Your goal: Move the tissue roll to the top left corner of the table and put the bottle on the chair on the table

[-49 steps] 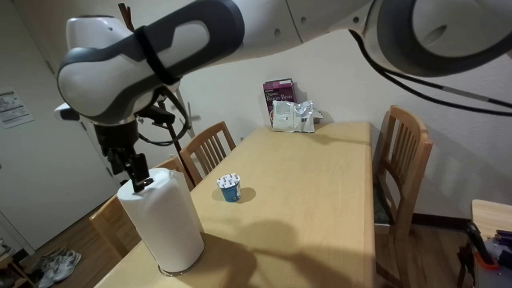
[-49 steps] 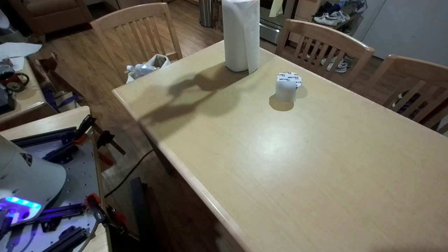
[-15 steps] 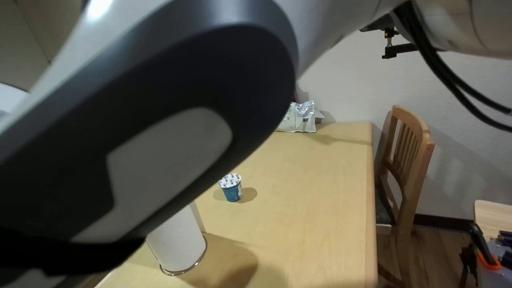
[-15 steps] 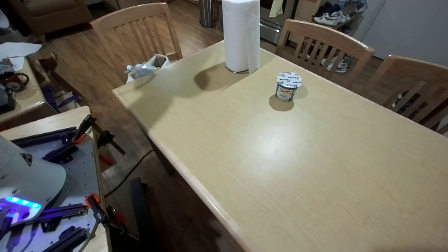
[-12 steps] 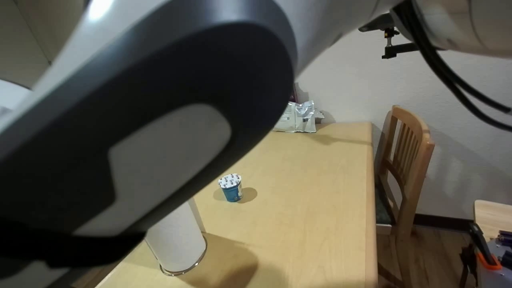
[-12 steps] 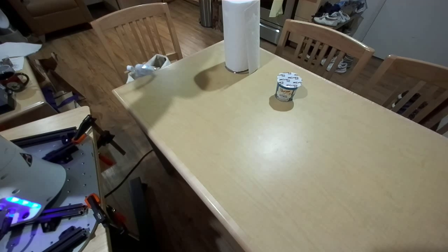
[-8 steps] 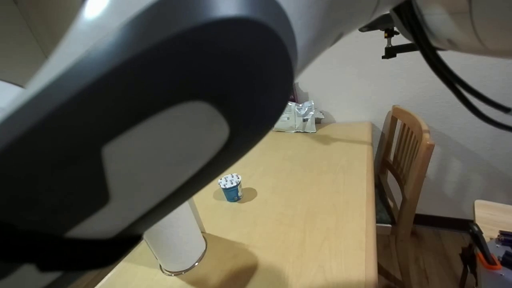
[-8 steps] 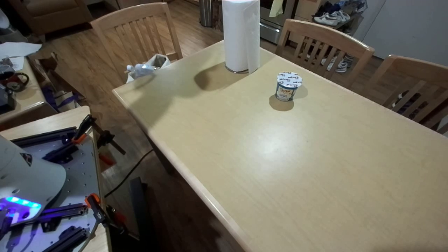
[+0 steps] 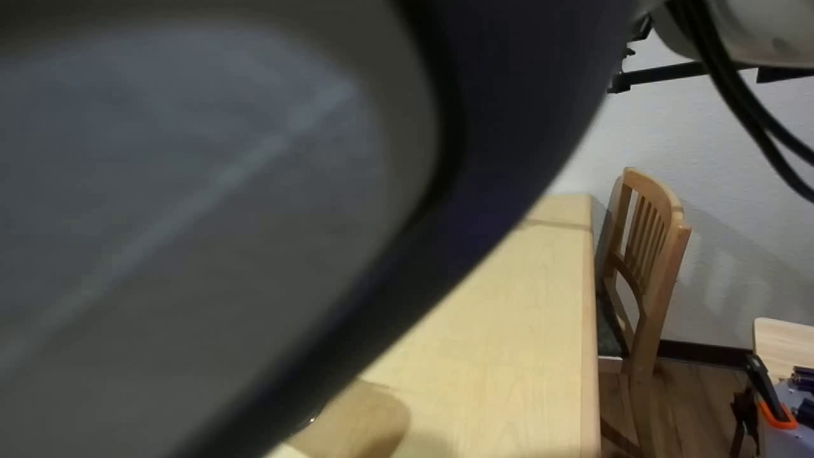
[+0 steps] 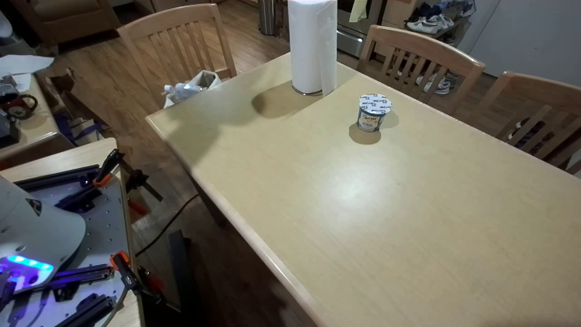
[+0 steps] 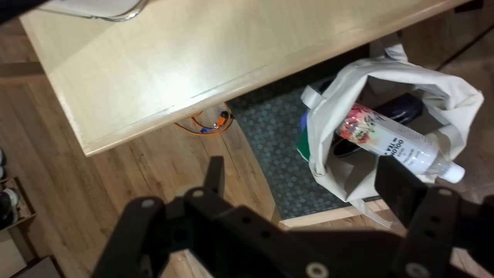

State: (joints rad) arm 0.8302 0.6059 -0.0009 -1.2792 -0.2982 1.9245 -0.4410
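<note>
The gripper point(image 11: 307, 181) is spread wide in the wrist view, its two fingers point(image 11: 397, 191) well apart; floor point(image 11: 154, 170), chair point(image 11: 278, 154) and part of a cloth bag point(image 11: 436, 77) show through the gap. Its lower part is dark, soft-edged and runs off the picture.

Past the fingertips, over toward the right-hand finger, the bottle point(image 11: 389, 139) lies tilted in the bag on the chair, its cap poking out over the rim. That finger covers some of the bag and comes up to the bottle's near edge; whether it touches either, I cannot tell. The dark things point(image 11: 407, 106) under the bottle are hard to make out.

Beyond the left-hand finger is the table point(image 11: 154, 69), cut off at the top of the view. Farther from the gripper than the table's near edge, only the foot of the tissue roll and its wire base point(image 11: 130, 14) show. In an exterior view the tissue roll point(image 10: 313, 47) stands upright near a table corner, its top out of frame. In an exterior view the blurred arm point(image 9: 254, 222) hides nearly all of it.
</note>
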